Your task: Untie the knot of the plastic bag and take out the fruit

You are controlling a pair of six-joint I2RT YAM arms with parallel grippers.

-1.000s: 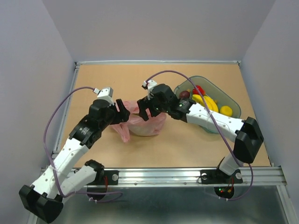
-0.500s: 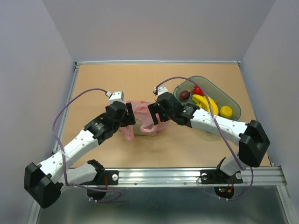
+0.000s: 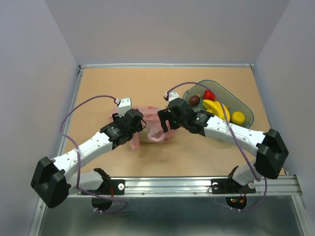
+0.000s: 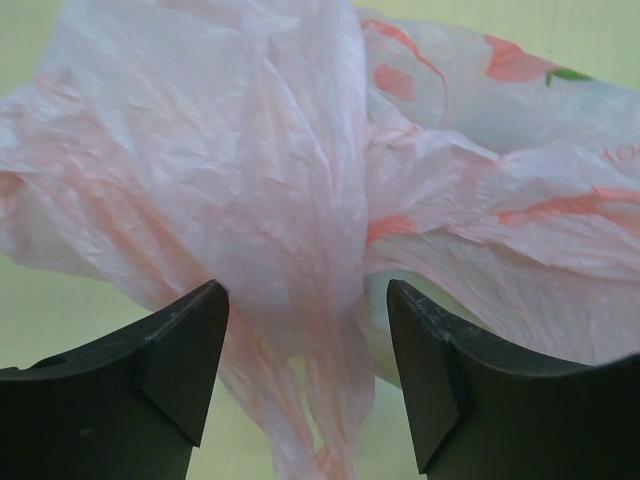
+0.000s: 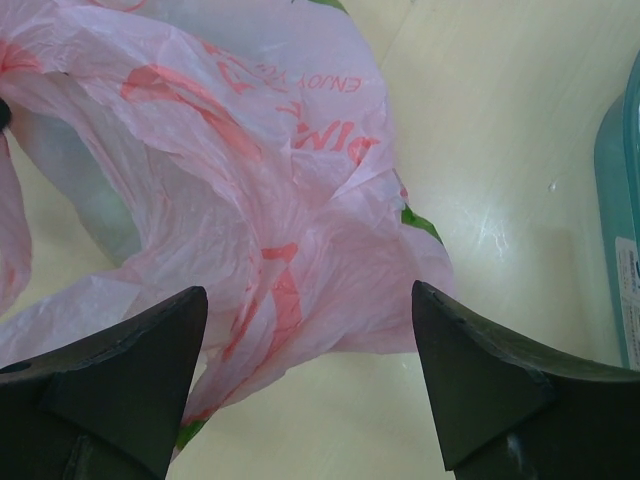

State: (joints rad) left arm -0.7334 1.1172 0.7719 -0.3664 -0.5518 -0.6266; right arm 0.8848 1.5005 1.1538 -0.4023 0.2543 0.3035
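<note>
The pink plastic bag (image 3: 156,135) lies on the tabletop (image 3: 147,86), a little nearer than its middle, between the two end effectors. The left end effector (image 3: 140,122) is at the bag's left side and the right end effector (image 3: 162,124) at its right side. Both are held above it, and both stand open.

The left wrist view shows what the overhead view hides. A twisted band of pink film hangs down between the left fingers (image 4: 185,350), and the knot (image 4: 368,225) sits just beyond their tips, nearer the right-hand one. Whether either finger touches the film cannot be told.

The right wrist view shows the crumpled, red-printed body of the bag ahead of the wide-spread fingers, with the edge of a tray (image 5: 625,200) at far right. Only the overhead view shows bananas (image 3: 217,107) in that tray. What the bag holds cannot be made out.
</note>
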